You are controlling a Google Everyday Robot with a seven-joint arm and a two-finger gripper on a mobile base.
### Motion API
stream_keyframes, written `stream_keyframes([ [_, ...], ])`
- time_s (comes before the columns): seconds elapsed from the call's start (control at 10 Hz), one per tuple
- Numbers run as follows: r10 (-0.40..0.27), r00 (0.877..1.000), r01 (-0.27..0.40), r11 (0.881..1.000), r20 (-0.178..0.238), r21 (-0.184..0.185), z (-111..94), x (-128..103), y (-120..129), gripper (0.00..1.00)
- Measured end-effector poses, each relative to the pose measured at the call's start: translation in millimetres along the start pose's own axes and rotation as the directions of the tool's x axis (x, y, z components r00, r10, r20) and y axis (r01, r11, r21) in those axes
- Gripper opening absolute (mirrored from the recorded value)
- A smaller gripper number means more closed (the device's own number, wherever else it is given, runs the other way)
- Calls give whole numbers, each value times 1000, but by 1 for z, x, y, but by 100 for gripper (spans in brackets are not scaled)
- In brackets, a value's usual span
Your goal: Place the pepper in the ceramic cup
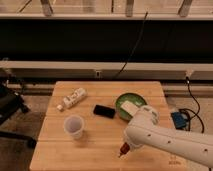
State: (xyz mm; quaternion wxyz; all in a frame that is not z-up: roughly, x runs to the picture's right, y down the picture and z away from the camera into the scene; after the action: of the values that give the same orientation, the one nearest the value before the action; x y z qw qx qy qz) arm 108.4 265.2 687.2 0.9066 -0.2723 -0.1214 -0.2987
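Camera view, the only one: my pincer (125, 146) is near the front edge of the desk (95, 150), about mid-width, pointing down at the wood. My arm (165, 142) comes in over the front right corner. Pincer is clamped together on the pepper (122, 149). Its reddish body pokes out below the tips, low over the board; can't tell if it touches.

The ceramic cup (74, 126) stands upright in the front left part of the desk, well apart from the pincer, mouth open upward.

Black phone (104, 111) lies flat mid-desk, between cup and green bowl (120, 101). The bowl sits right of centre, partly hidden by my arm, with a pale flat block (131, 108) in it. White bottle (73, 97) lies on its side toward the back left corner.
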Motion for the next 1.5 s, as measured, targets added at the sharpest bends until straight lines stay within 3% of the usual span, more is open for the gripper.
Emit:
stream_keyframes([
  [0.2, -87, 996, 87, 996, 14, 20, -7, -22, -27, 0],
  [0.5, -215, 977, 214, 976, 11, 38, -16, -49, -58, 0],
  [0.9, -353, 935, 354, 930, -27, 100, -41, -75, -104, 0],
  [1.2, -404, 914, 404, 903, -31, 149, -60, -83, -135, 0],
  [1.5, -448, 894, 442, 876, -16, 194, -65, -89, -164, 0],
])
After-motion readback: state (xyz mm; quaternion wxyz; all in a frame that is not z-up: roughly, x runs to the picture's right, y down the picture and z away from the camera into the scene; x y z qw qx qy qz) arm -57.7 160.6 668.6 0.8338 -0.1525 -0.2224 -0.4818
